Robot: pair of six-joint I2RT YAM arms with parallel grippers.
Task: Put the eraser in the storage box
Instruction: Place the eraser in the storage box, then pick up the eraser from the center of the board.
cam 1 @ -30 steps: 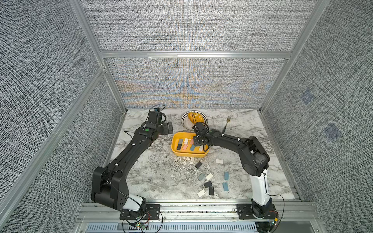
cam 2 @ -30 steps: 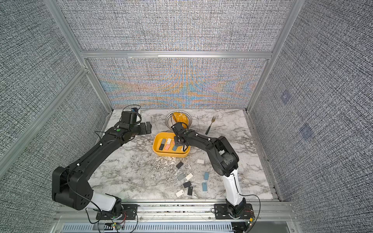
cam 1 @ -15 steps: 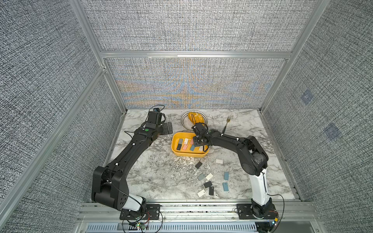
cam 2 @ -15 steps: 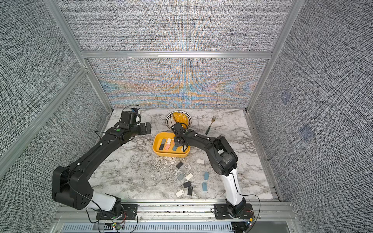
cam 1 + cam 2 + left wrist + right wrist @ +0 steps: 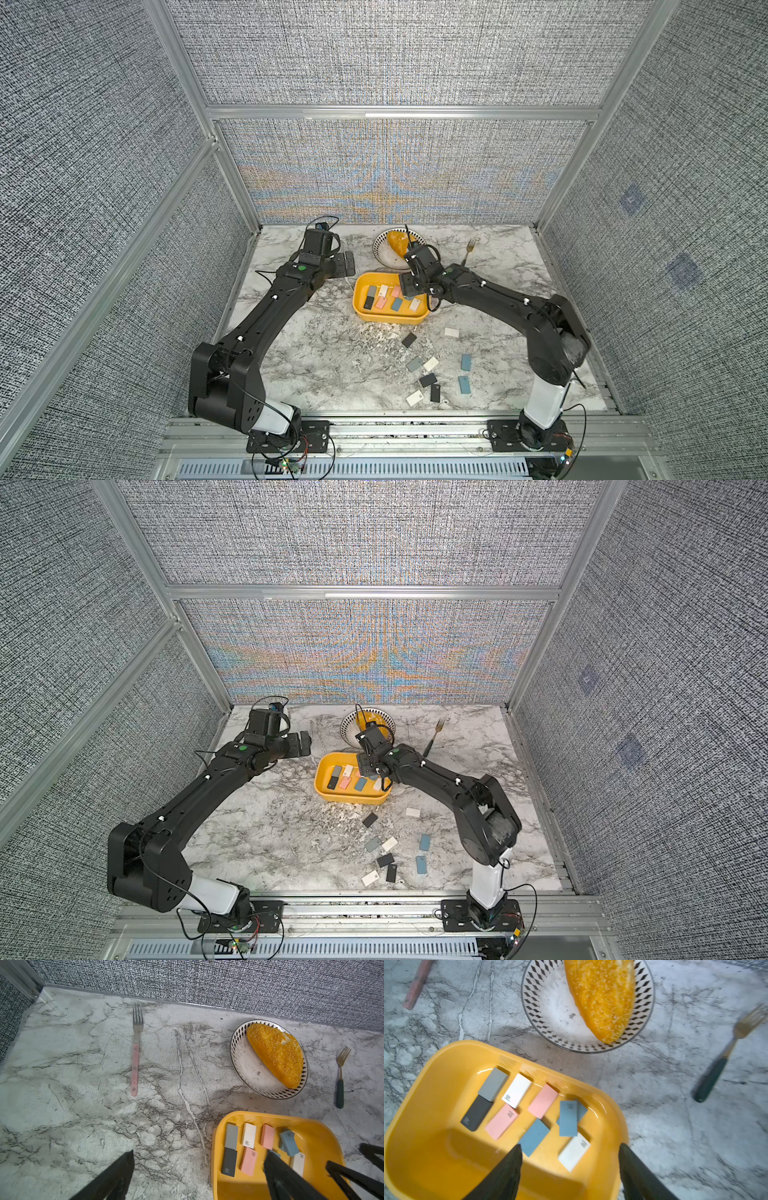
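Observation:
The storage box (image 5: 388,319) (image 5: 351,800) is a shallow yellow tub in the middle of the marble table. Several erasers lie in it: grey, black, white, pink and blue. One blue eraser (image 5: 568,1118) rests across another near the box's far wall. My right gripper (image 5: 570,1147) (image 5: 409,286) hovers over the box's right end. It is open, with nothing between its fingers. My left gripper (image 5: 200,1152) (image 5: 347,264) stands wide open and empty to the left of the box (image 5: 216,1147). Several more erasers (image 5: 409,339) lie loose on the table in front of the box.
A round patterned-rim plate (image 5: 384,259) with a piece of bread (image 5: 602,997) stands just behind the box. A green-handled fork (image 5: 467,251) lies to the right of the plate. A pink-handled fork (image 5: 135,1064) lies at the back left. Walls enclose the table on three sides.
My right gripper has gone from shut to open above the box, and the blue eraser now lies free inside. The left arm has not moved.

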